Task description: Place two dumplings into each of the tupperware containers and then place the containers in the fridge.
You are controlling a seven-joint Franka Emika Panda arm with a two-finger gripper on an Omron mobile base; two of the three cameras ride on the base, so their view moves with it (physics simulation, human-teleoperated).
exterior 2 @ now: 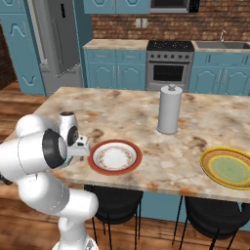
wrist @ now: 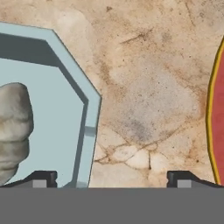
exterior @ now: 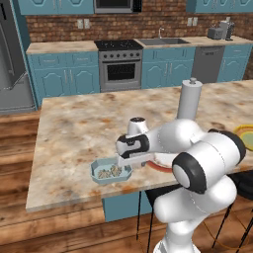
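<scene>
Two dark fingertips (wrist: 41, 178) stand wide apart with nothing between them, the gripper (wrist: 111, 179) low over the marble counter (wrist: 144, 87), straddling the right wall of the pale blue tupperware container (wrist: 89, 131), likely to pinch that rim and lift the tray. A dumpling (wrist: 13, 127) lies inside; from the left base camera the container (exterior: 111, 172) seems to hold two. The red-rimmed plate (exterior 2: 115, 157) sits just beside it, bare. The fridge (exterior 2: 61, 41) stands well apart, across the kitchen.
</scene>
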